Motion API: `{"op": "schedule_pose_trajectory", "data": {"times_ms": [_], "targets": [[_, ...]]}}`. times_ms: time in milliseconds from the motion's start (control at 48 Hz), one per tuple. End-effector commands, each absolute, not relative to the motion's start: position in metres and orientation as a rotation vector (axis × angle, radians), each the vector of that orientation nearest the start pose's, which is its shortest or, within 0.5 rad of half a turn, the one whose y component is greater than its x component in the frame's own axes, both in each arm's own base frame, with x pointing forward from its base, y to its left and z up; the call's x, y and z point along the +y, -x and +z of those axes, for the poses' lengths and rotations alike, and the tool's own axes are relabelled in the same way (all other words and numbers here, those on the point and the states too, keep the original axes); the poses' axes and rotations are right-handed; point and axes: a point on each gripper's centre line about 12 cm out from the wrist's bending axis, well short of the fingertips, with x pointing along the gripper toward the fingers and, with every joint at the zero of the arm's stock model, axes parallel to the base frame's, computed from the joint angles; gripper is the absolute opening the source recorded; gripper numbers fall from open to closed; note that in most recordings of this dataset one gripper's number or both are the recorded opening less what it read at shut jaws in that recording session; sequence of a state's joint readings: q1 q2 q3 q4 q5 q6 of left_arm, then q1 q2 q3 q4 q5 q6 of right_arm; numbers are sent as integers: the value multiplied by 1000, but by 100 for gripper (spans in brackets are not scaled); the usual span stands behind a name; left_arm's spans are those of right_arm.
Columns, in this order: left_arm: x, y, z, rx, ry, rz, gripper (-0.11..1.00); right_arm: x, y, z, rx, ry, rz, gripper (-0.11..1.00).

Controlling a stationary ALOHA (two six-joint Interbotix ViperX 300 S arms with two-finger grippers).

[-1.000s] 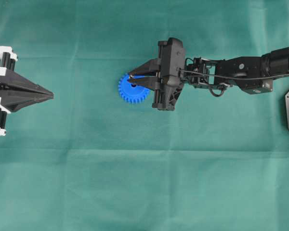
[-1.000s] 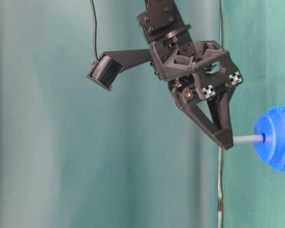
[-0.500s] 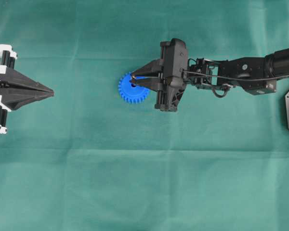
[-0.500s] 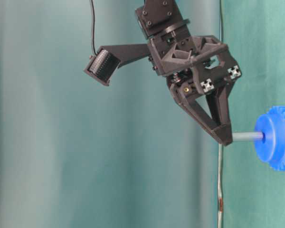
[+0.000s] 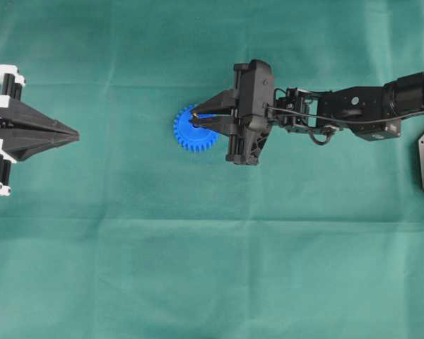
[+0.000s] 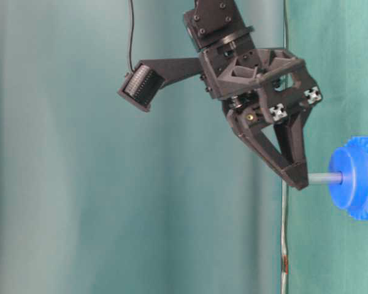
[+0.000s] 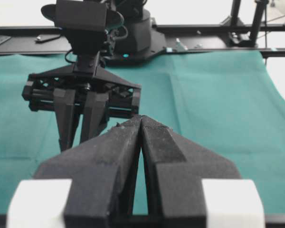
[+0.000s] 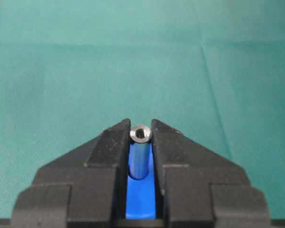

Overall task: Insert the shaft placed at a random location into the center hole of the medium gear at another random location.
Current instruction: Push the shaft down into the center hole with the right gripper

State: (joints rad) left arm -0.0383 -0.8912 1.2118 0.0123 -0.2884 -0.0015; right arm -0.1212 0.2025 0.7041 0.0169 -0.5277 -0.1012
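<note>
Green cloth covers the table. Left gripper rests clenched, well apart. Right gripper pinches the shaft, its tip at the medium gear's hub, over the center hole.

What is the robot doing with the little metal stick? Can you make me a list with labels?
shaft: held by its top end, other end at the hole of the gear's hub
medium gear: blue, lying flat on the green cloth
right gripper: shut on the shaft
left gripper: shut, holding nothing, far from the gear
job: pin not fully pushed in yet
</note>
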Motion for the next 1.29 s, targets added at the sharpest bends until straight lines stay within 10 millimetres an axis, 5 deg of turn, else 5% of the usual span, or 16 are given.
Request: {"op": "schedule_pose_trajectory", "data": {"times_ms": [0,959,1042,1209,1271], "targets": [[-8,-209,267,23,-15,-41,0,-53,-415,139,343,77,-115,14],[-8,-209,267,27,-14,-40,0,-53,-419,111,395,76,-109,15],[-8,-209,267,27,-14,-40,0,-53,-419,112,389,74,-113,29],[-7,-209,267,27,-14,-37,0,-53,-419,123,360,75,-113,78],[-7,-209,266,29,-12,-36,0,-53,-417,131,345,76,-114,83]]}}
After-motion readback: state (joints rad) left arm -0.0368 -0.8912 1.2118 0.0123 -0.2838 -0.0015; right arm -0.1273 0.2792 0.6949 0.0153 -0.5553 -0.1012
